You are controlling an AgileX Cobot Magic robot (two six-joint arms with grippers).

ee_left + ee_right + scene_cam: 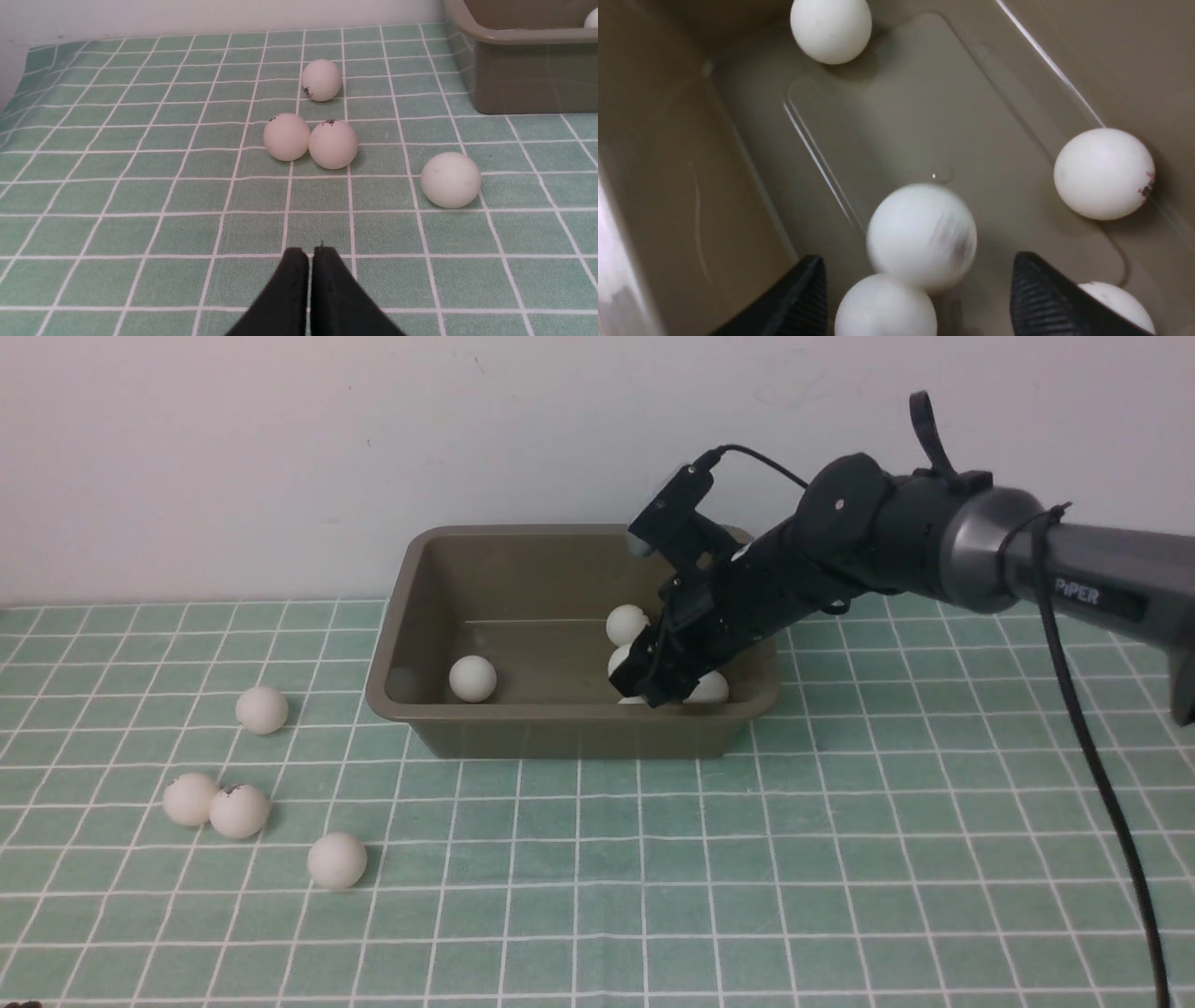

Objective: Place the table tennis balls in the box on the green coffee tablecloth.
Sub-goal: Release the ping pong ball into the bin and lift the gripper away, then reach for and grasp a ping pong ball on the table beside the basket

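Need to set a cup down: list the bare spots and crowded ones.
Bare: the cloth in front of the box and to its right, under the right arm. Crowded: four loose balls left of the box; more balls and the right fingers in its right end.

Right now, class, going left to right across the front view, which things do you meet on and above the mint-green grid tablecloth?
Leftmost small white table tennis ball → white ball nearest the camera → left wall of the olive-brown plastic box → lone white ball inside it → black right gripper, open inside the box.
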